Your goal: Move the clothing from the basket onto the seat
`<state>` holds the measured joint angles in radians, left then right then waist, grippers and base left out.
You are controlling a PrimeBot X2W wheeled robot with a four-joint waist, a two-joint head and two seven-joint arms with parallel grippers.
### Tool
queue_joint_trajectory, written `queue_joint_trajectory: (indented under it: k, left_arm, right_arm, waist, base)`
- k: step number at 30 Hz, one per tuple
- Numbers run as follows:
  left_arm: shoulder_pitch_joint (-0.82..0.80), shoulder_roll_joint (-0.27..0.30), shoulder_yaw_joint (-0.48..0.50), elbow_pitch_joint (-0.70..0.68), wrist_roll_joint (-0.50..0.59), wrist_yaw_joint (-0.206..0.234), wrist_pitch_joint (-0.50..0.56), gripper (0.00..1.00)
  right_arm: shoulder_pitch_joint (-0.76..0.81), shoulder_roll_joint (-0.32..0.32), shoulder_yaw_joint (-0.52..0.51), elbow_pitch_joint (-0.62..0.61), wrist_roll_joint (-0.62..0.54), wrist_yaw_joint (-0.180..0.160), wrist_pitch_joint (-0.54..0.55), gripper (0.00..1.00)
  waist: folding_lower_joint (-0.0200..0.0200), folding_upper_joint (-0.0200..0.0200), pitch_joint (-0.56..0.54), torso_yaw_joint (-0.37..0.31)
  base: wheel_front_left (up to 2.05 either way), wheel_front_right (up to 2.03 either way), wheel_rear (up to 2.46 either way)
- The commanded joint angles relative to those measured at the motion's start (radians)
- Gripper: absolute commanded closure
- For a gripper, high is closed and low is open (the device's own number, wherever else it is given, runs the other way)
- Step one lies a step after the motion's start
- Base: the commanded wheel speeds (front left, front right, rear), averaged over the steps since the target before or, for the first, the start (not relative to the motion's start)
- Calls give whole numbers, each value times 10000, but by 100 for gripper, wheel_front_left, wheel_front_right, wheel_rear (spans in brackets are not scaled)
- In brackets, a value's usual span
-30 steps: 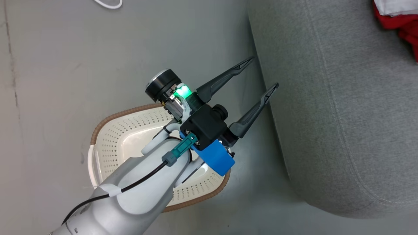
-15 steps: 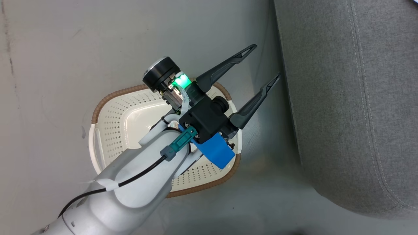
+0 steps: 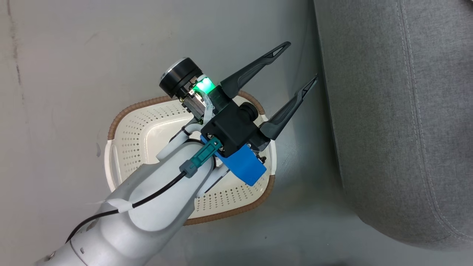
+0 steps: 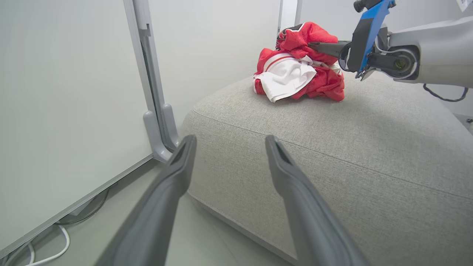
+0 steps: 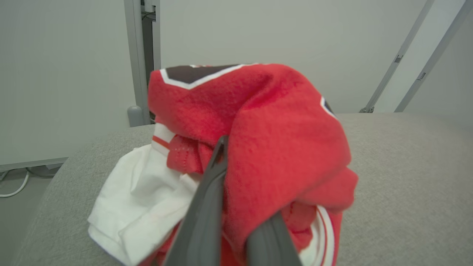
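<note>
Clothing (image 4: 299, 70): one red-and-white heap on the one seat (image 4: 369, 147).
Basket (image 3: 133, 136): one, on floor (image 3: 74, 74) beside seat.
Left gripper (image 3: 301, 61): spread wide, above basket.
Right gripper (image 5: 240, 192): clenched on the clothing.

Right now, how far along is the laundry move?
Done: the laundry basket looks empty; a red-and-white garment lies on the sofa cushion. In hand: right gripper shut on the red jersey atop that pile. Remaining: release it. Also: left gripper open over the basket.

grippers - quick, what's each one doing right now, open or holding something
Left gripper: open, empty, above the laundry basket.
Right gripper: shut on the red jersey.
</note>
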<state>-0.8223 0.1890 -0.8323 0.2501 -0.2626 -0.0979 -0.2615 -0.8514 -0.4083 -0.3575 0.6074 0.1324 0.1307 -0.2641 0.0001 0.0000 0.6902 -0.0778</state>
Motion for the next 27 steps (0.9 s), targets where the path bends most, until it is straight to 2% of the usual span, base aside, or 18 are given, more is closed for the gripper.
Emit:
queue_joint_trajectory:
  k: [1, 2, 9, 18, 27]
  left_arm:
    - [-3, 24, 59, -6, 67, 29, -51, 0]
    - [61, 15, 77, -7, 65, 39, -49, 0]
    - [592, -64, 326, 8, -54, 86, -50, 0]
    - [1441, -104, 991, -24, -194, 218, -51, 0]
    - [2933, 5, 2248, -2, -277, 472, -50, 0]
  right_arm:
    - [260, 102, -82, -54, -68, 1, -4, 71]
    - [340, 152, -102, -105, -101, 1, -4, 0]
    - [1358, 455, 29, -496, 37, 1, -3, 0]
    - [3221, 1123, 19, -1574, 17, 1, -3, 0]
    - [4936, 1731, 810, -3007, 39, 1, -5, 0]
  waist:
    - [-1, 0, -174, -51]
    - [-1, 0, -265, -65]
    - [-1, 0, -1196, -224]
    - [-1, 0, -2450, -249]
    - [-1, 0, -3895, 295]
  base:
    - [0, 0, 0]
    - [0, 0, 0]
    - [0, 0, 0]
    - [0, 0, 0]
    - [0, 0, 0]
